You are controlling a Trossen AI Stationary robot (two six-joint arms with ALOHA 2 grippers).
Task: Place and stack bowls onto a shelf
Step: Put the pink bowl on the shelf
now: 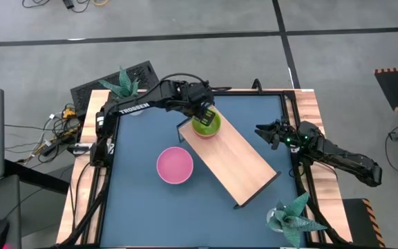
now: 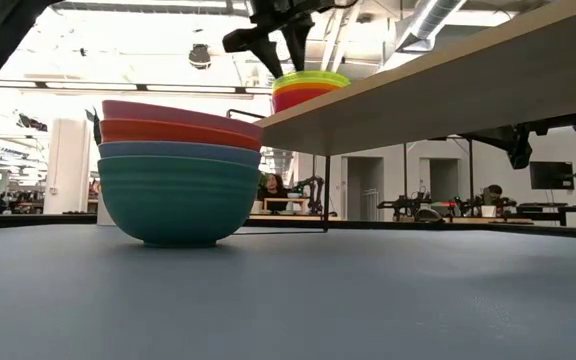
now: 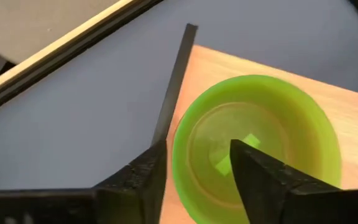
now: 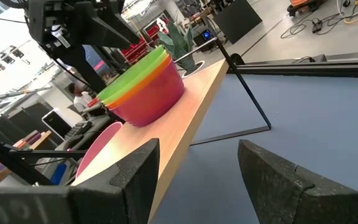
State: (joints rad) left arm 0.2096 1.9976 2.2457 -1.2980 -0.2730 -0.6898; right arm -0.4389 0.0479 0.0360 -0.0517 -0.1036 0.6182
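Stack of four smooth round bowls [image 2: 180, 180] on blue counter [image 1: 144, 200], beside the shelf: pink, orange-red, blue, teal at bottom. Second stack [image 1: 206, 124], yellow-green on top, sits at one end of the light-wood, black-framed shelf [image 1: 237, 162]. Left gripper [image 3: 194, 163] fingers apart over its rim; right gripper [image 4: 197, 165] parted at counter edge.

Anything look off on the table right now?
The shelf sits diagonally across the tabletop, not square to its rails. Otherwise tidy: both bowl stacks, on the shelf and on the table, nest evenly. Left claw is above the shelf stack.
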